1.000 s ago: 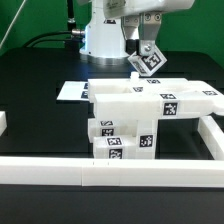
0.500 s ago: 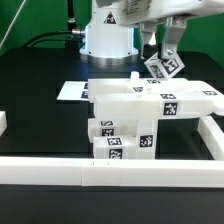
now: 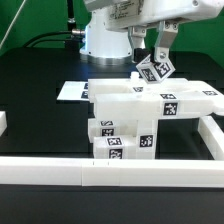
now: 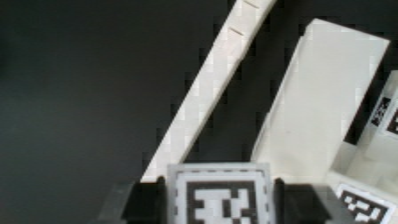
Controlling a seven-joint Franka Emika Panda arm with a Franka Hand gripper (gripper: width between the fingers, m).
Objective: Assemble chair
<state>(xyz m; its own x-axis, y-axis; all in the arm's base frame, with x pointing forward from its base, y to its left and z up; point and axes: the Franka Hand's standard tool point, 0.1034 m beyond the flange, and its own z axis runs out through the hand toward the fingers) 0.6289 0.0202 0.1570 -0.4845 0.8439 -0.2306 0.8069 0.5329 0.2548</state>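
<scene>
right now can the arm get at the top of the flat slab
Probably yes: its fingers, shut on a small tagged block, hang close above the flat slab with nothing between.

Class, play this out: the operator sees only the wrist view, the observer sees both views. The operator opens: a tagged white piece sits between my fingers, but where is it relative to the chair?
Observer: The gripper holds the small tagged piece tilted, above the near edge of the flat slab. I cannot tell whether they touch.
Operator: What carries the slab?
Observer: Tagged leg blocks stacked under it.
Operator: Anything beside the assembly?
Observer: The marker board lies flat at the exterior view's left of it.
</scene>
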